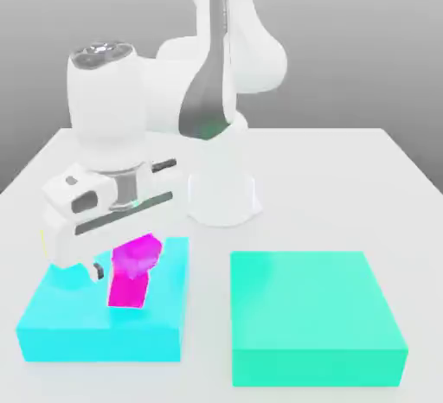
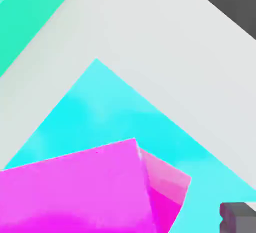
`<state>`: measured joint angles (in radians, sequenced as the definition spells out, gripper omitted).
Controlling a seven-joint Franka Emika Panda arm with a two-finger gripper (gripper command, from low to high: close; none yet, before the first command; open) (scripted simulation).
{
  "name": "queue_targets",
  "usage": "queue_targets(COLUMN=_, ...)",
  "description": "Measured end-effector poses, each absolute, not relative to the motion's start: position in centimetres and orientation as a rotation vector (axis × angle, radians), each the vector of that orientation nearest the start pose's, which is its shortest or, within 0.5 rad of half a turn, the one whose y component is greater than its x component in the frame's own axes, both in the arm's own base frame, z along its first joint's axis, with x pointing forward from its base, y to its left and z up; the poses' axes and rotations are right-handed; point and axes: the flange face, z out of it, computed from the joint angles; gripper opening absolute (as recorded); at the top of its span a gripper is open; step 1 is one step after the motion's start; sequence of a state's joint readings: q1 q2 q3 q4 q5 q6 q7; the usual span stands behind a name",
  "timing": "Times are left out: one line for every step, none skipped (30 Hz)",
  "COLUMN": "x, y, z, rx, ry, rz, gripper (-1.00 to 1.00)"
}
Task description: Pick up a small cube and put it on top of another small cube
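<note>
Exterior view: two stacked small cubes (image 1: 131, 273) on cyan slab (image 1: 60, 323)

We look at the scene from the exterior view, set in front of the white table (image 1: 346, 168) and a little above it, facing the arm's base at twelve o'clock, far enough to take in both slabs. The cyan slab (image 1: 95, 328) lies at seven o'clock, the green slab (image 1: 316, 319) at five o'clock. The hand view sits very close, looking down onto the cyan slab (image 2: 110, 112), with a corner of the green slab (image 2: 22, 12) at eleven o'clock. Both views share the cyan slab, the stacked magenta cubes (image 1: 131, 273) (image 2: 80, 192), the green slab and the tabletop
</note>
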<state>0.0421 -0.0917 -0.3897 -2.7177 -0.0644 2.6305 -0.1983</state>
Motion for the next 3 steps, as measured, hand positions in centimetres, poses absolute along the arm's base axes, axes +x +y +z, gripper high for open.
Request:
queue_targets(x=38.1, y=-13.2, z=26.0, rx=-3.132, ry=0.142, rz=0.001, gripper=1.00)
queue_targets(x=38.1, y=-13.1, z=26.9, rx=-3.130, ry=0.140, rz=0.001, gripper=1.00)
queue_targets(x=38.2, y=-13.1, z=27.9, rx=-3.130, ry=0.139, rz=0.000, gripper=1.00)
